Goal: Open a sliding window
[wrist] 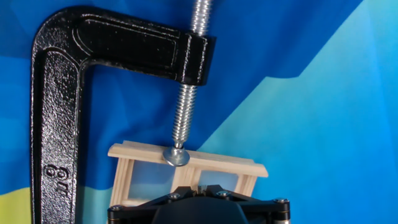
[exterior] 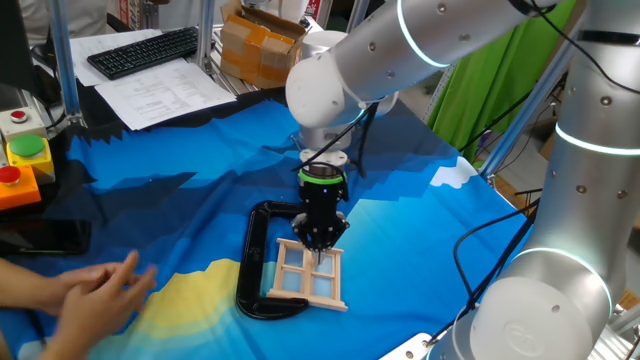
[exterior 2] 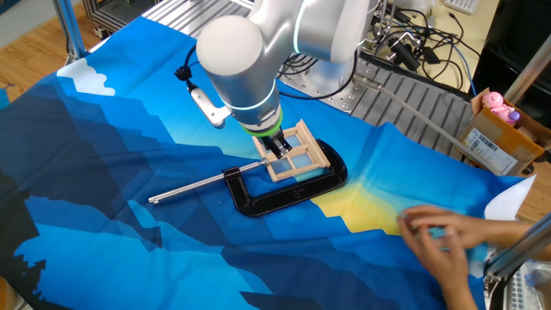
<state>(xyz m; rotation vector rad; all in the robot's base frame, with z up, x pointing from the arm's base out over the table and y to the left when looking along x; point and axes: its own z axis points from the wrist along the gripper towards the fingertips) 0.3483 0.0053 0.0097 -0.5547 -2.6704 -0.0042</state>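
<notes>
Far left in one fixed view: a box with red and green buttons (exterior: 22, 160) at the cloth's edge, a keyboard (exterior: 145, 51) and sheets of paper (exterior: 165, 92) behind it. Low in the left corner, a person's hands (exterior: 95, 292) resting on the blue and yellow cloth (exterior: 180, 215), well apart from everything else.

Near the middle of the cloth, a black clamp (exterior: 262, 262) lying flat, curved back to the left, holding the window (exterior: 312, 273) between its ends. Small, of pale bare wood, with cross bars splitting it into four bluish see-through panes, flat on the cloth inside the clamp's mouth. Straight above it, the gripper (exterior: 320, 240), pointing steeply down, fingers pressed together with nothing between them, tips at or just over the window's middle upright; touching or not, impossible to tell.

Right of that, the arm's big white and grey links (exterior: 560, 200) filling the edge.

From the other fixed view: the clamp's metal screw rod (exterior 2: 202, 187) sticking out to the left, then the window (exterior 2: 300, 152) with the closed gripper (exterior 2: 277, 148) at its left side, then the hands (exterior 2: 452, 237) at far right.

In the hand view: the clamp's back (wrist: 59, 118) on the left, the screw's round pad (wrist: 176, 157) pressing the window's top rail (wrist: 186, 160).
</notes>
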